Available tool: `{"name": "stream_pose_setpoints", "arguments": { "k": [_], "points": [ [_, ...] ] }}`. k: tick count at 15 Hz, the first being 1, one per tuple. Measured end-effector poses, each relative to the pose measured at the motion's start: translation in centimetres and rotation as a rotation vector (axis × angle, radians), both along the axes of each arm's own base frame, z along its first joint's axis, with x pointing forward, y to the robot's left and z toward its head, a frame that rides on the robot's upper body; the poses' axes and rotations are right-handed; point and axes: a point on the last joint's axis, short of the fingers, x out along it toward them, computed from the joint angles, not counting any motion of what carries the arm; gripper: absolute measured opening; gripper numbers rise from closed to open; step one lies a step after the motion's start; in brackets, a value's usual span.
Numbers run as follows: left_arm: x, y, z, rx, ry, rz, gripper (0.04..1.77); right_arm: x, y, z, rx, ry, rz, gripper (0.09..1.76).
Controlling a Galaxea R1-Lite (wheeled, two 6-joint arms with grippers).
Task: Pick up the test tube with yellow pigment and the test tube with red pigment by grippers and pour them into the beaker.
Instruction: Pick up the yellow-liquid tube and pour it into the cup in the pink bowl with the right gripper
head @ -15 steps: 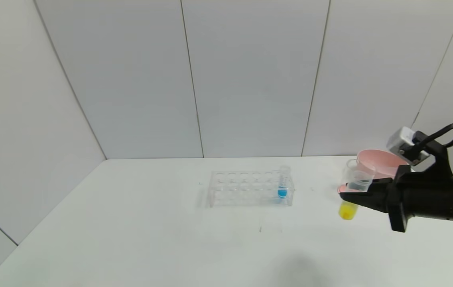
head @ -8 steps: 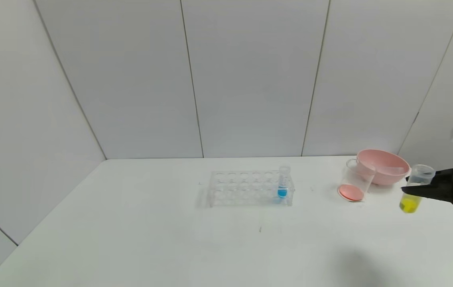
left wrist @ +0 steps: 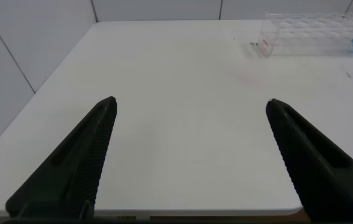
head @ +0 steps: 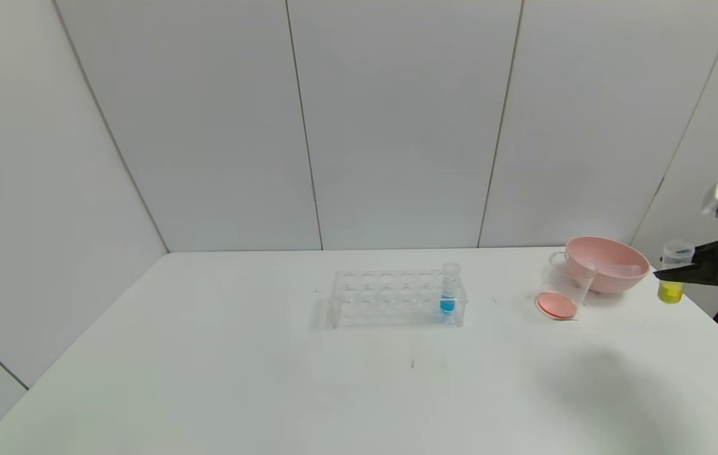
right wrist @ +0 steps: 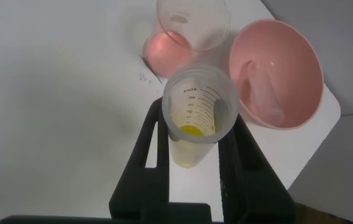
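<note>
My right gripper point(head: 661, 274) is shut on the test tube with yellow pigment point(head: 671, 285), a clear marked tube held upright with yellow liquid at its tip. It hangs in the air at the far right, just past the pink bowl; the right wrist view shows the gripper point(right wrist: 196, 119) and the tube point(right wrist: 195, 134). The beaker point(head: 562, 289) stands left of the bowl with red-pink liquid at its bottom and shows in the right wrist view point(right wrist: 192, 28). No red-tipped tube shows; a clear tube point(right wrist: 266, 93) lies in the bowl. My left gripper point(left wrist: 192, 104) is open and empty over the table's near left part.
The pink bowl point(head: 612, 268) sits at the table's far right edge. A clear many-holed rack point(head: 390, 298) stands mid-table with a blue-tipped tube point(head: 448, 296) at its right end. The table's right edge drops off under my right arm.
My right gripper has carried the yellow tube to the right, from in front of the beaker to beyond the pink bowl. The beaker now shows unblocked.
</note>
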Motion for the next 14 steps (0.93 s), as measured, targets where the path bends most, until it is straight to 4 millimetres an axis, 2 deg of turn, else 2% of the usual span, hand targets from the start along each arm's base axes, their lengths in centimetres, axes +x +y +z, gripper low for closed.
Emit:
{"name": "stream_pose_setpoints", "arguments": {
  "k": [3,7,9,14],
  "points": [
    [0.0,0.0,0.0,0.0,0.0,0.0,1.72,2.4,-0.7,-0.5,-0.052,0.053,0.015,0.52],
    [0.0,0.0,0.0,0.0,0.0,0.0,1.72,5.2,-0.1,0.9,-0.124,0.125,0.025,0.52],
    [0.0,0.0,0.0,0.0,0.0,0.0,1.72,6.6,0.6,1.1,-0.159,0.144,0.036,0.52],
    [0.0,0.0,0.0,0.0,0.0,0.0,1.72,9.6,3.4,-0.4,-0.273,0.141,0.053,0.52]
  ]
}}
